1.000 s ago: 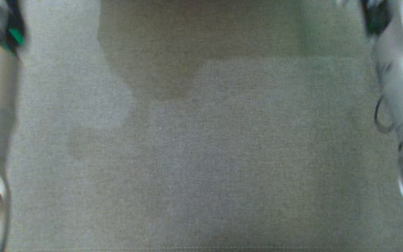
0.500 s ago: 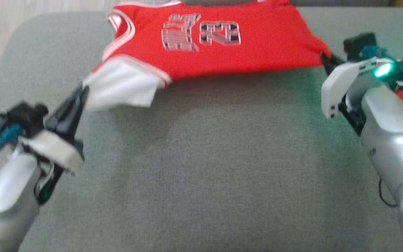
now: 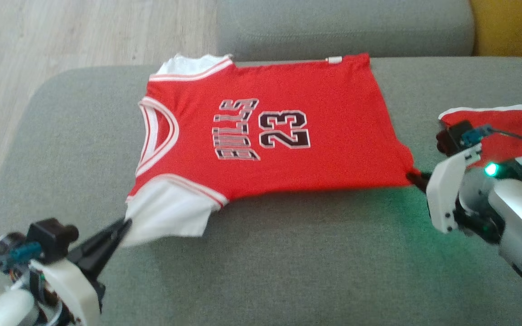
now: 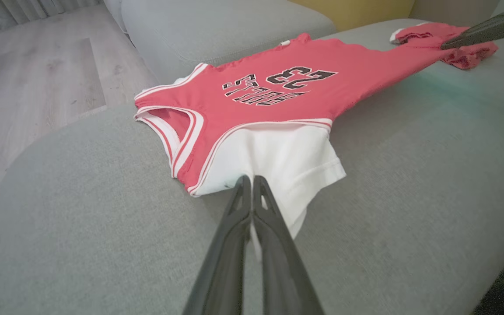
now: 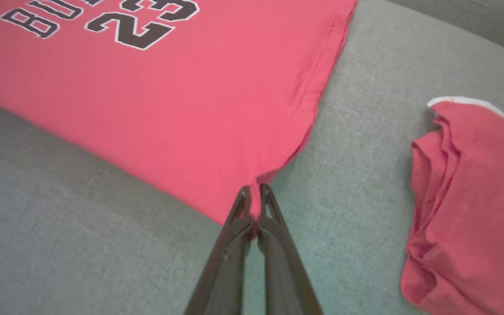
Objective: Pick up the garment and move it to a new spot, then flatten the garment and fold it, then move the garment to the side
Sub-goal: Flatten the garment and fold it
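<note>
The head camera has swung up within the last second, from bare grey cloth to the whole sofa (image 3: pixel 288 271); that shift is the camera's, not the jersey's. The jersey (image 3: pixel 270 136) stays stretched between the two hands as it was half a second ago, now print up with its far edge at the sofa's back edge. This looks like the flattening step, nearly laid out. The left hand (image 3: pixel 123 226) is pinched tight on the white sleeve (image 3: pixel 166 217), the right hand (image 3: pixel 417 177) on the hem corner. A second red garment (image 3: pixel 501 131) lies by the sofa's right edge.
</note>
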